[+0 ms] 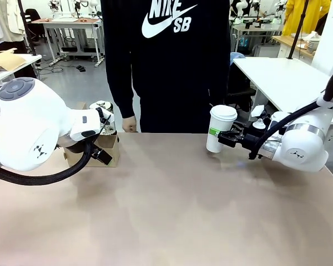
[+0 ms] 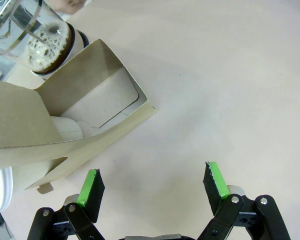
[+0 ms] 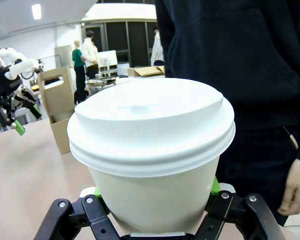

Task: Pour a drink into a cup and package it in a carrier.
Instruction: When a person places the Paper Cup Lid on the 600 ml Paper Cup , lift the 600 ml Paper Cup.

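I am noting right jaws gripping a lidded cup (image 1: 217,128), left jaws standing wide by the carrier (image 2: 20,125); tilting risks spilling.

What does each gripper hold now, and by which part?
The right gripper grips the white lidded cup by the middle of its side wall; the left gripper holds nothing.

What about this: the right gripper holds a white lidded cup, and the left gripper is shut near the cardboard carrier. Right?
No: the left gripper is open, as the left wrist view shows. It is near the carrier; the right gripper holds the lidded cup.
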{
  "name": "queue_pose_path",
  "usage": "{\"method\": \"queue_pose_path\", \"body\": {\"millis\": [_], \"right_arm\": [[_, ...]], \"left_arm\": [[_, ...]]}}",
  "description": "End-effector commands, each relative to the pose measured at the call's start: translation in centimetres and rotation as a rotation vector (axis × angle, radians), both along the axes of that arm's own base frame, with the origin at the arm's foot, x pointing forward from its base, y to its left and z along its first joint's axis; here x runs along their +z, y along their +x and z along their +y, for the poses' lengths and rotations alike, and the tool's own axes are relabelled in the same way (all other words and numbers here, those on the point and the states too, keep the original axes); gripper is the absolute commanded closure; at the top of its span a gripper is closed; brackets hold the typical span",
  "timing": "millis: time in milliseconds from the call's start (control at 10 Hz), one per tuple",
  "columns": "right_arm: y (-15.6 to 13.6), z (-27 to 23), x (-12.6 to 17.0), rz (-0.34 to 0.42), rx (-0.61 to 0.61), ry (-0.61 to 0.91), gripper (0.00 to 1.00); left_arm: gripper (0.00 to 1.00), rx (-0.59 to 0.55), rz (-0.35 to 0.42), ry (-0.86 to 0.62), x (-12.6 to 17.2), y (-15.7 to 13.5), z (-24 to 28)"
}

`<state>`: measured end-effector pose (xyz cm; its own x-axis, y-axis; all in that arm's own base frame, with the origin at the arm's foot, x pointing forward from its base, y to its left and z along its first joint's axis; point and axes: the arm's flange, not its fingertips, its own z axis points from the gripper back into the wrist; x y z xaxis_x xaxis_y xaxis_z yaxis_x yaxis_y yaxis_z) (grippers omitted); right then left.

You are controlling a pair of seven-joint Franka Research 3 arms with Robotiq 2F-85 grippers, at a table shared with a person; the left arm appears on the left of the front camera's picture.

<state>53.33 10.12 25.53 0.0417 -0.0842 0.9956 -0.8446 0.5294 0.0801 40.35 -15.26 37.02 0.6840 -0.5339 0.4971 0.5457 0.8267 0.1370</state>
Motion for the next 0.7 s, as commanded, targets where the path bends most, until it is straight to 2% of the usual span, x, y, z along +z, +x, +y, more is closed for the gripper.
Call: {"method": "queue_pose_path", "body": {"millis": [0,500,600], "right_arm": [[0.0,0.3,0.6,-0.007,-0.001,0.007,0.2],[0.0,0.0,0.0,0.0,0.0,0.0,0.2],[0.0,0.0,1.8,-0.013,-0.012,-0.012,0.2]], "left_arm": [[0.0,0.0,0.0,-0.002,0.0,0.0,0.1],[0.0,0.0,0.0,-0.002,0.0,0.0,0.1],[0.0,0.0,0.0,-0.002,0.0,0.0,0.1]]}}
